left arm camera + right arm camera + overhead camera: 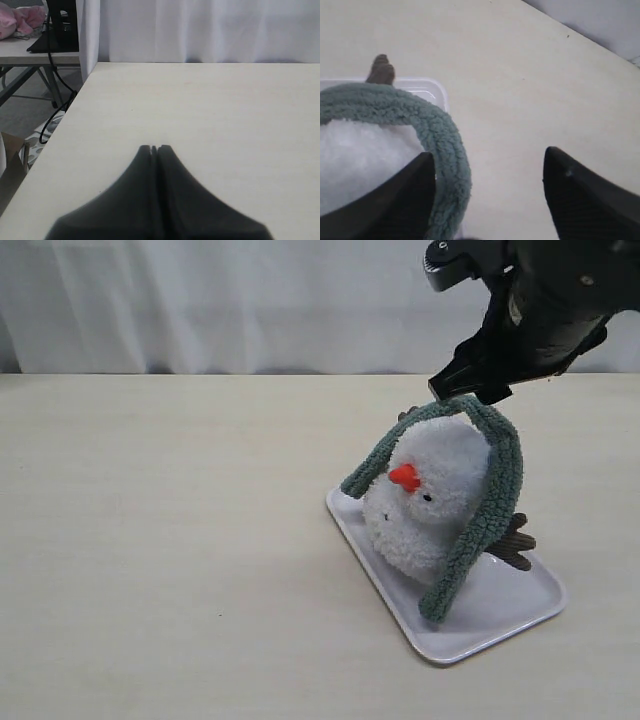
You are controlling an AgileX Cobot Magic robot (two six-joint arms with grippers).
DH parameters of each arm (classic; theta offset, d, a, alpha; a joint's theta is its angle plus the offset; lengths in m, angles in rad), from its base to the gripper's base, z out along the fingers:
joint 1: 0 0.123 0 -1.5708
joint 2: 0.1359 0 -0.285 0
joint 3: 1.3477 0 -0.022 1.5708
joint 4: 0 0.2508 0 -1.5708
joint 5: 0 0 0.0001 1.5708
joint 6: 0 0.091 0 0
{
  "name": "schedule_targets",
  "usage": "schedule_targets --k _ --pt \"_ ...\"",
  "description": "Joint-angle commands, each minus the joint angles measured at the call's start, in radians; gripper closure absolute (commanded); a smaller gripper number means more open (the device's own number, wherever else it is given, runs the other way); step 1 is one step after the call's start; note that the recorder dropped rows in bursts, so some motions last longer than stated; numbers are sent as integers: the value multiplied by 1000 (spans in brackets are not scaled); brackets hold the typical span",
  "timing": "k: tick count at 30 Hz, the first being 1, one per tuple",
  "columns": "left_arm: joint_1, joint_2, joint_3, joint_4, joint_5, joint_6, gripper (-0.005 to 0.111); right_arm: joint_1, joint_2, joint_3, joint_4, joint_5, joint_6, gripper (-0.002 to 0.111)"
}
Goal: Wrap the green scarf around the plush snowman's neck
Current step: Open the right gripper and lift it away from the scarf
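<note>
The plush snowman (432, 502) sits tilted on a white tray (520, 612), its orange nose facing left. The green scarf (497, 495) is draped over its head, one end down the left side and the longer end hanging to the tray at the front. My right gripper (470, 392) hovers just above the scarf's top. Seen from the right wrist, that right gripper (487, 156) is open, and the scarf (445, 145) runs beside one finger with the snowman's fluff (360, 160) below. My left gripper (155, 148) is shut and empty over bare table, out of the exterior view.
A brown branch arm (512, 543) sticks out on the tray's right, and another arm (381, 71) shows past the tray rim. The table's left edge (65, 125) drops to a floor with cables. A white curtain hangs behind the table.
</note>
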State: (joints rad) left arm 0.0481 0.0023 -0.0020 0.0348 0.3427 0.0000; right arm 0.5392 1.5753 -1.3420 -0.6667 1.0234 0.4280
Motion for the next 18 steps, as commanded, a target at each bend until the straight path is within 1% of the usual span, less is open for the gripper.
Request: schedule_targets --k 1,10,14,18 --pt "-4 -2 2 4 -12 0 107 -4 -58 -6 84 -44 -30 57" --pt "-4 -2 2 4 -12 0 107 -2 -127 -4 55 -146 -30 104" --pt "-4 -2 2 4 -12 0 107 -7 -118 36 57 -158 -24 104" --pt "-4 -2 2 4 -12 0 107 -71 -75 57 135 -162 -58 104"
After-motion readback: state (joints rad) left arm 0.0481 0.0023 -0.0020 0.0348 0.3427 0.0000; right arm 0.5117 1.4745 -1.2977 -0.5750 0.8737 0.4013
